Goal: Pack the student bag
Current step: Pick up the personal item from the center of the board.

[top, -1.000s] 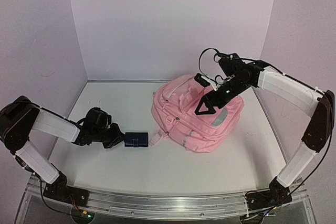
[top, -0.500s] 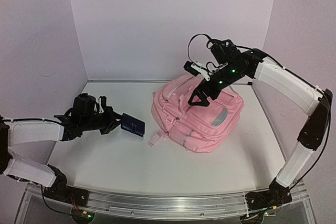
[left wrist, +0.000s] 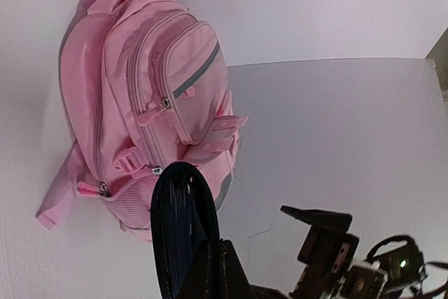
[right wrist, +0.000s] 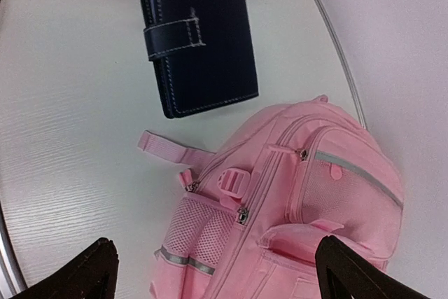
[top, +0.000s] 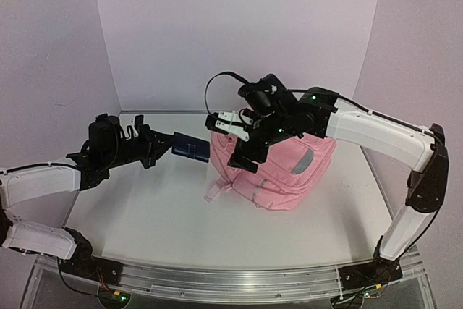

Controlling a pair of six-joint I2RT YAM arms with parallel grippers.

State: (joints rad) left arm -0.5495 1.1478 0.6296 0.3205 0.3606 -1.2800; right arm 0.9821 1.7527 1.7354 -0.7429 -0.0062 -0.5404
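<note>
One student bag [top: 283, 173], one navy organiser [top: 191, 148], one left gripper [top: 165, 148] and one right gripper [top: 244, 158] on one counter [top: 159, 215].

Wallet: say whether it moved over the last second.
Yes. The wallet rose up the view along the bag's left side, held by the left gripper.

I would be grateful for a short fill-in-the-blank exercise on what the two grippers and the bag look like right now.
1. The wallet held by the left gripper is dark ___.
2. The right gripper hangs over the student bag with its jaws ___, holding nothing.
3. The student bag is ___ in colour.

Missing words: blue; open; pink.
</note>
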